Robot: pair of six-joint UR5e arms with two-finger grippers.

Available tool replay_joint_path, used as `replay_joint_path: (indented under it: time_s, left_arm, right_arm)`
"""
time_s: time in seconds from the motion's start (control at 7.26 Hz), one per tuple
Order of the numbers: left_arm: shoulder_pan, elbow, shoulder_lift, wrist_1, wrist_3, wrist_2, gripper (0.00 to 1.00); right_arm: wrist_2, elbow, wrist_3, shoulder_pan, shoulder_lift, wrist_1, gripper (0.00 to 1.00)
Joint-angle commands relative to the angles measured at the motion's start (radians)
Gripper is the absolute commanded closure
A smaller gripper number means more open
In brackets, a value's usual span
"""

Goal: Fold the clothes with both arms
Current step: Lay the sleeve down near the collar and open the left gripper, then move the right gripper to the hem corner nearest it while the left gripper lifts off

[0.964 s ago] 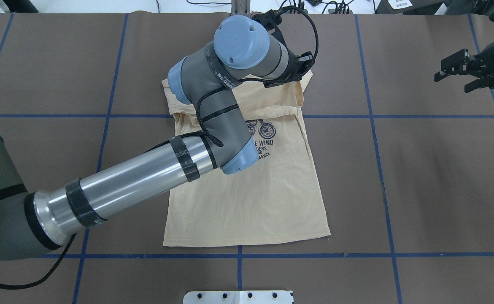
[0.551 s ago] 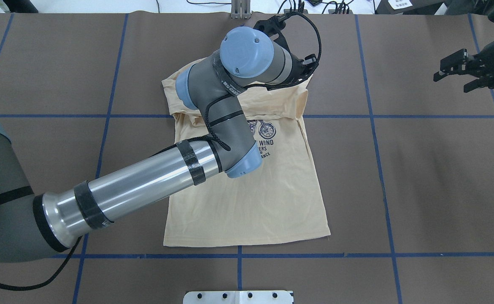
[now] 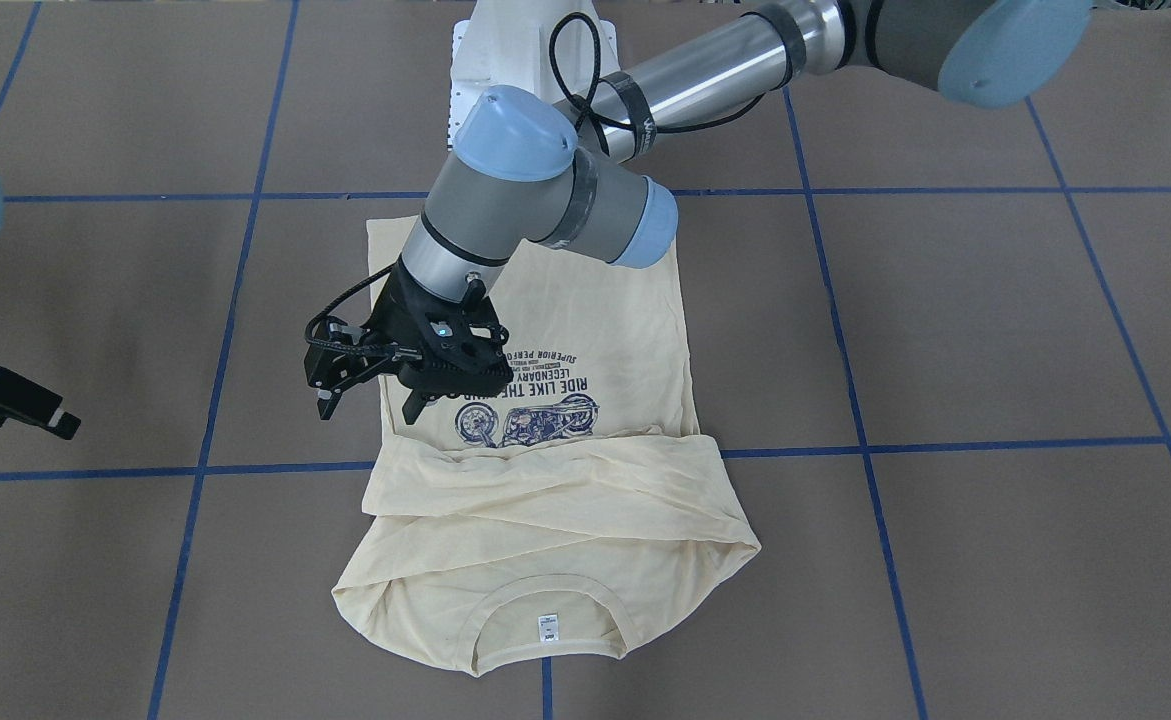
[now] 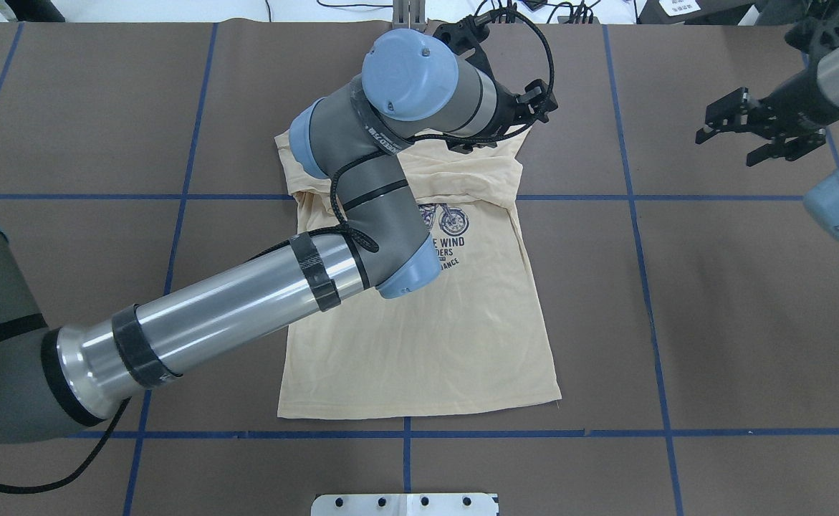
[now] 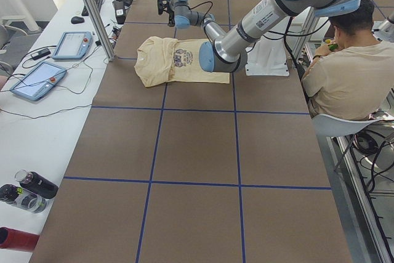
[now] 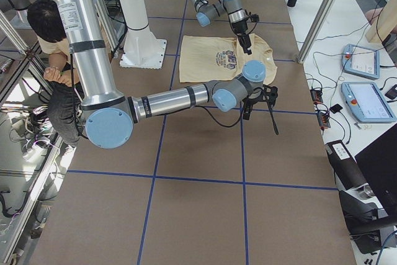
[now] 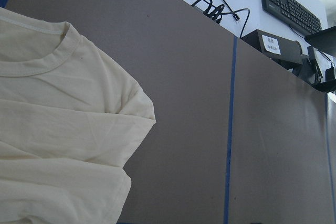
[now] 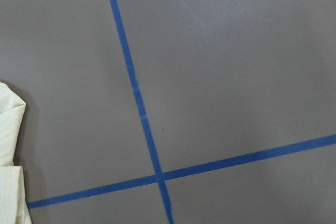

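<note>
The cream-yellow shirt (image 4: 433,337) lies flat on the brown table, print up, with its sleeves folded across the chest; the neck label (image 3: 548,627) faces the far side. My left gripper (image 3: 367,405) hovers open and empty well above the shirt's edge beside the motorcycle print (image 3: 525,418), and in the overhead view (image 4: 526,118) it is at the shirt's far right corner. My right gripper (image 4: 729,145) is open and empty, well to the right of the shirt above bare table. The left wrist view shows the collar and shoulder (image 7: 63,129). The right wrist view shows only a shirt corner (image 8: 8,129).
Blue tape lines (image 4: 634,197) cross the table in a grid. The white pedestal base (image 4: 405,504) stands at the near edge. A seated person (image 5: 345,72) is beside the table. Control tablets (image 5: 71,44) and cables lie on a side bench.
My right arm has moved left, toward the shirt. My left gripper has opened at the shirt's far corner, and the folded sleeve there has settled a little.
</note>
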Motion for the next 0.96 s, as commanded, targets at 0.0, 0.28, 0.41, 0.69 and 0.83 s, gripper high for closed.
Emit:
replay_joint_path:
  time_s: [0.0,0.28,0.41,0.69,0.83]
  left_arm:
    - [-0.034,-0.228,0.169,0.092,0.083,-0.107,0.17]
    - [-0.069,-0.411,0.318,0.178,0.218,-0.143,0.17]
    - [-0.092,-0.485,0.405,0.177,0.247,-0.196,0.17]
    - [-0.135,-0.571,0.51,0.177,0.283,-0.282,0.17]
    - [-0.162,-0.573,0.533,0.178,0.306,-0.34,0.17]
  right_arm:
    - [-0.24,0.095,0.355,-0.204,0.021,0.059,0.01]
    - [-0.423,0.218,0.547,-0.395,-0.034,0.058,0.01]
    - [-0.535,0.297,0.665,-0.513,-0.088,0.052,0.01]
    - [-0.756,0.368,0.88,-0.746,-0.155,0.045,0.02]
    - [-0.837,0.368,0.949,-0.834,-0.162,0.041,0.03]
